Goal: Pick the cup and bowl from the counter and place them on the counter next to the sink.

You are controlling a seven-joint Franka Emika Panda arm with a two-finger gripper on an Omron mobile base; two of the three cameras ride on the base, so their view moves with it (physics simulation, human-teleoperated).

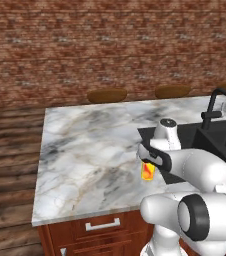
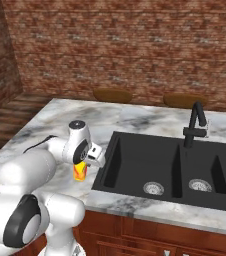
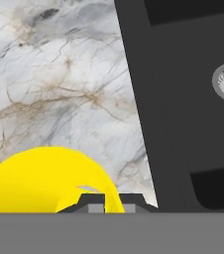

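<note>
A rough red-brown brick wall (image 1: 110,45) is seen across the back of the room, and in the right base view a second brick wall (image 2: 0,55) is met at the left corner. The floor is laid with dark reddish-brown wooden planks (image 1: 10,150), seen to the left of the island. Three round brown wooden stool seats (image 1: 107,95) (image 1: 172,91) are set just behind the far edge of the surface. Below the surface, reddish-brown wooden cabinets (image 1: 105,235) are fitted, and a pale metal bar handle (image 1: 102,225) is mounted on a drawer front. The scene is lit evenly, without strong shadows.
</note>
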